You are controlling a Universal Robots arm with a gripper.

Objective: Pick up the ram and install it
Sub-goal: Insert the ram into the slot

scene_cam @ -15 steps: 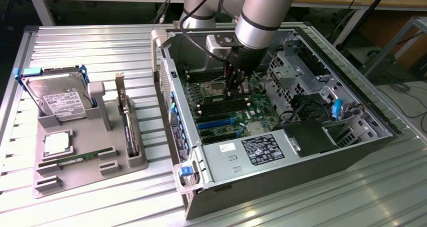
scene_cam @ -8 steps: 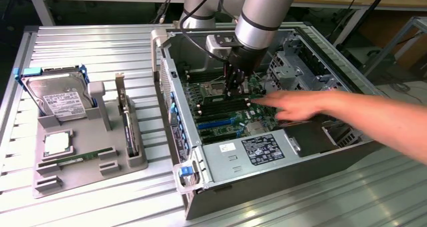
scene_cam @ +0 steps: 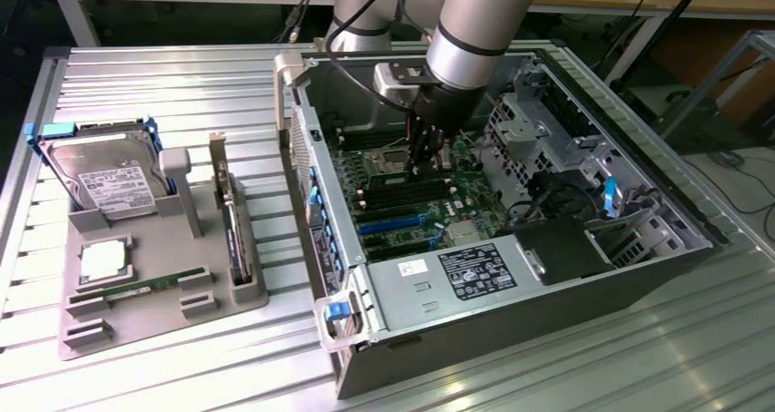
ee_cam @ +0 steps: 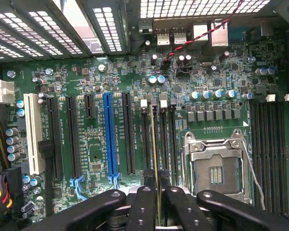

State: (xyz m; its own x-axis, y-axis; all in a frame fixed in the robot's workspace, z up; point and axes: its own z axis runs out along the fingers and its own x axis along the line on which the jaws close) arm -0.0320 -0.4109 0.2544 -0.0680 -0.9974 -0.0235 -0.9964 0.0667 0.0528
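My gripper (scene_cam: pixel 426 162) reaches down into the open computer case (scene_cam: pixel 485 276), just above the motherboard (ee_cam: pixel 86 144). In the wrist view the gripper (ee_cam: pixel 156 174) is shut on the ram (ee_cam: pixel 155 139). The ram shows edge-on as a thin green-gold strip running away from the fingertips. It hangs in line with the dark memory slots (ee_cam: pixel 164 139) beside the open processor socket (ee_cam: pixel 216 168). Whether its lower edge touches a slot I cannot tell.
The case walls and drive cage (scene_cam: pixel 545 131) close in around the arm. In the exterior view's left, a grey tray (scene_cam: pixel 158 326) holds a hard drive (scene_cam: pixel 109 181), an upright card (scene_cam: pixel 230 221), a processor (scene_cam: pixel 105 259) and a narrow green stick (scene_cam: pixel 136 290).
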